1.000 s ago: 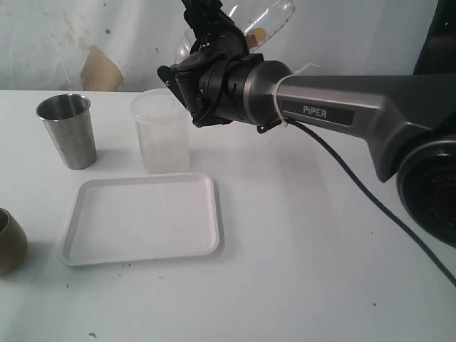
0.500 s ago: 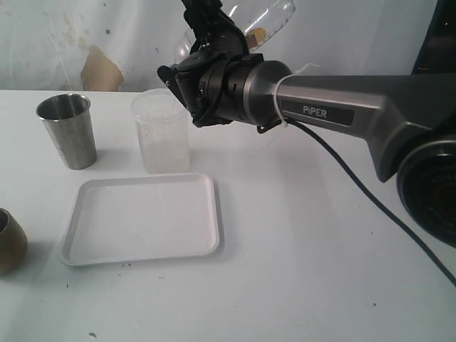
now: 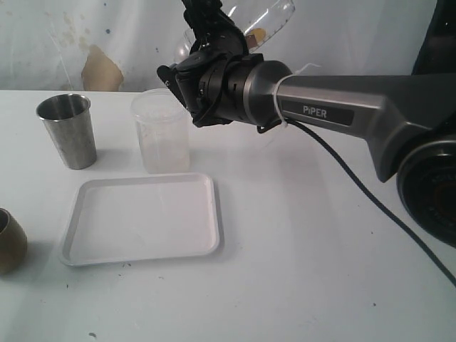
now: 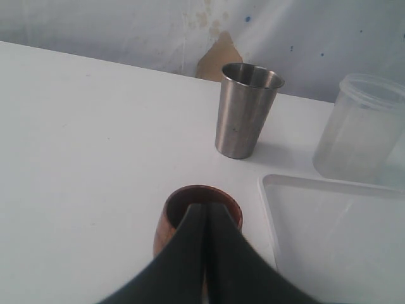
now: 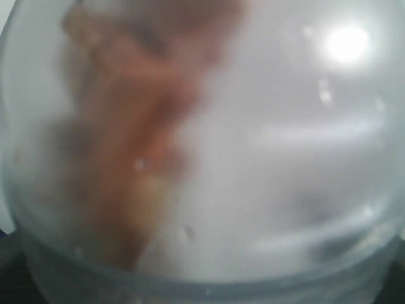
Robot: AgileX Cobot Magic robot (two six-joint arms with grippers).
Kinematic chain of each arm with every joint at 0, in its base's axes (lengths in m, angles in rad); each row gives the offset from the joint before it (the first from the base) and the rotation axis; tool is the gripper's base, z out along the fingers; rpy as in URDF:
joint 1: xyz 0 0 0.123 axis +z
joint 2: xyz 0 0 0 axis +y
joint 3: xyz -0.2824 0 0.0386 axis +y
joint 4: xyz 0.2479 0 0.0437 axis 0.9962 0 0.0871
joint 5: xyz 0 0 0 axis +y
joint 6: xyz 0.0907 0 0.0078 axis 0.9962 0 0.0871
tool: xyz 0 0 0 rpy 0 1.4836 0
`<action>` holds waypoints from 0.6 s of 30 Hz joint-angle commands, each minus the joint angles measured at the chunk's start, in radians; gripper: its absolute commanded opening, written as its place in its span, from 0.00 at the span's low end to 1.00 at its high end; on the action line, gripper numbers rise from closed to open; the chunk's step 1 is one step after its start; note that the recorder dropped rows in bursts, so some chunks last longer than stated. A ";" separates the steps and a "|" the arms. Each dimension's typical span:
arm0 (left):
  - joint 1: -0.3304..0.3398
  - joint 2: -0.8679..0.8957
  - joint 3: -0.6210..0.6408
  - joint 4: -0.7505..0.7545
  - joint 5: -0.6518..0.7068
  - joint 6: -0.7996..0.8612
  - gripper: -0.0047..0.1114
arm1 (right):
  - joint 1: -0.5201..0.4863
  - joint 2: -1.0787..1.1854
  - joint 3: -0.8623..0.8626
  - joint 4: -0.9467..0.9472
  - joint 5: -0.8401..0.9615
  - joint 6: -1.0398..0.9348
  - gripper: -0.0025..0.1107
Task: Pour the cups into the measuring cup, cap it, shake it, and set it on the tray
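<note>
Nothing moved since earlier frames. Right claw [image 3: 206, 25] clamped on tall clear plastic measuring cup [image 3: 269, 16], tilted aloft over desk's far edge, blurry brown bits inside. Left claw [image 4: 205, 215] has its black fingers pressed together, close by squat brown wooden cup [image 4: 166, 218] at left edge. Flat white rimmed tray [image 3: 142, 217] beside it; shiny tapered steel tumbler [image 3: 68, 132] and frosted plastic cup [image 3: 162, 135] behind.

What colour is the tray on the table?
The tray is plain white, with no pattern. It shows best in the exterior view.
</note>
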 commanded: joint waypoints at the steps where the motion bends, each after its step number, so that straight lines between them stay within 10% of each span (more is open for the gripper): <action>1: -0.004 -0.004 0.005 0.004 -0.006 0.001 0.05 | -0.002 -0.014 -0.013 -0.039 0.007 0.009 0.02; 18: -0.004 -0.004 0.005 0.004 -0.006 0.001 0.05 | -0.002 -0.024 -0.013 -0.008 -0.022 0.460 0.02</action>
